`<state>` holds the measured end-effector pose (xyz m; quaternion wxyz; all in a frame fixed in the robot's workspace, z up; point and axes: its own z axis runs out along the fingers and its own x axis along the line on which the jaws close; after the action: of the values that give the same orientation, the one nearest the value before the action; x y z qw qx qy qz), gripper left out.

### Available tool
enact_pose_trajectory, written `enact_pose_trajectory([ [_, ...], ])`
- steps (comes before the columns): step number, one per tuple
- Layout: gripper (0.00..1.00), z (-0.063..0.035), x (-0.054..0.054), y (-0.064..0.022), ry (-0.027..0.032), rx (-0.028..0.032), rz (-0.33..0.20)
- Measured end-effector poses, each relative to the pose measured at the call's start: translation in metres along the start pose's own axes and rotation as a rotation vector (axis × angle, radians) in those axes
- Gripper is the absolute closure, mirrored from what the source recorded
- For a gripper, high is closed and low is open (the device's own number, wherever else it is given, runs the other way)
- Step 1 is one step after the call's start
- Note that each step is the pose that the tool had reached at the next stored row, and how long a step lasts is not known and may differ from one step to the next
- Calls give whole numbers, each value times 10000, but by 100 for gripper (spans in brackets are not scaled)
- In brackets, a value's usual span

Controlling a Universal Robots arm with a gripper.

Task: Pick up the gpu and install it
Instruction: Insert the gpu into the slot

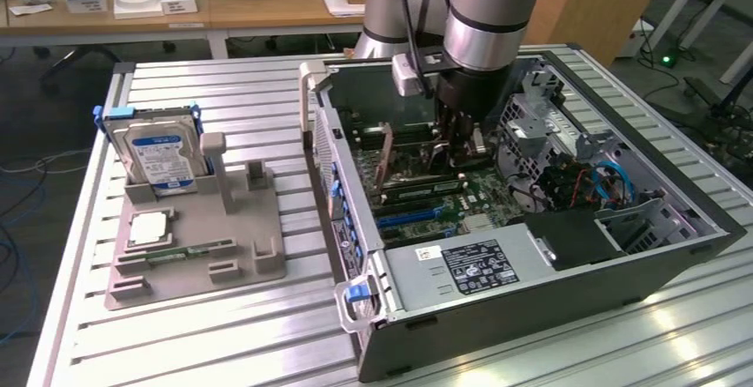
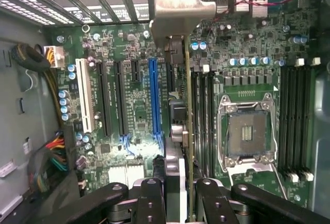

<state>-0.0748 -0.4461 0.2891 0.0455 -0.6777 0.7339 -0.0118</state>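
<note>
Gripper (image 1: 457, 145), clamped on the edge-on gpu (image 2: 178, 126), hangs over the motherboard (image 2: 135, 105) inside the case (image 1: 659, 264), near the exterior view's centre.

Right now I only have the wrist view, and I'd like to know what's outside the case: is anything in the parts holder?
Observer: Yes. A hard drive with a blue label stands upright in the grey holder.
Operator: Anything else there?
Observer: A memory stick stands on its long edge in it.
Operator: I see the gpu clamped in the gripper. Where is the holder from the case?
Observer: At the exterior view's left of the open case, on the same slatted table, not touching it.
</note>
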Motion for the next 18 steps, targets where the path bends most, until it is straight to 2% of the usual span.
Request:
enact_pose_trajectory([
  [4,72,50,2,3,4,-5,-1],
  [8,72,87,6,13,-18,-6,2],
  [14,72,163,20,141,-22,19,0],
  [18,72,199,44,145,-53,46,-11],
])
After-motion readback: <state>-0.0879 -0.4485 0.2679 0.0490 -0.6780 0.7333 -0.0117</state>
